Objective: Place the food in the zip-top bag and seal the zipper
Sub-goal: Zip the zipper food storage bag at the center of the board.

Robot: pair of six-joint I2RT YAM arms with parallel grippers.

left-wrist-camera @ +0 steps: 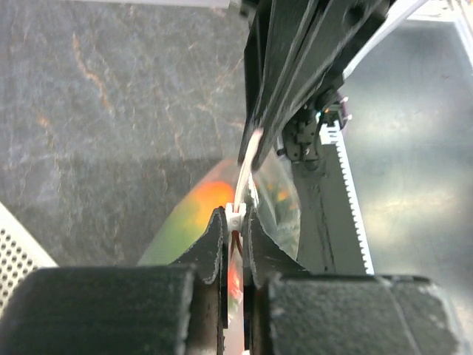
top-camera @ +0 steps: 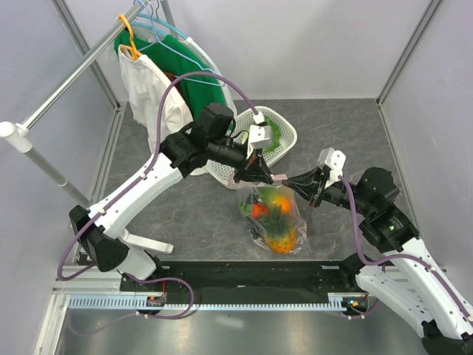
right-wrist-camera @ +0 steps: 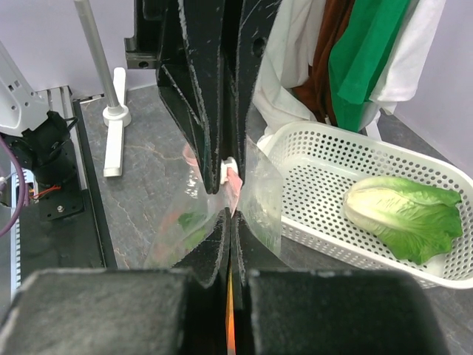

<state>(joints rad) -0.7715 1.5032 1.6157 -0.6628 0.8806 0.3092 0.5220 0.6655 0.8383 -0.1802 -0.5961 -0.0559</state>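
Pale walls (top-camera: 310,44) enclose the grey marbled table (top-camera: 340,126); both arms' jaws pinch the zipper (right-wrist-camera: 234,185).

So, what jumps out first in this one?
Both grippers, left gripper and right gripper, pinch the pink zipper of a clear zip-top bag mid-table, bright toy fruits and vegetables inside. Behind it, a white lattice basket holds a lettuce leaf; clothes hang back left.

We count one zip-top bag (top-camera: 295,220), one white lattice basket (right-wrist-camera: 325,185) and one lettuce leaf (right-wrist-camera: 403,218). There are two end effectors: left end effector (top-camera: 259,176), right end effector (top-camera: 294,181). In the bag we make out two orange fruits (top-camera: 283,202) and one red piece (top-camera: 259,210); the greens blur together.
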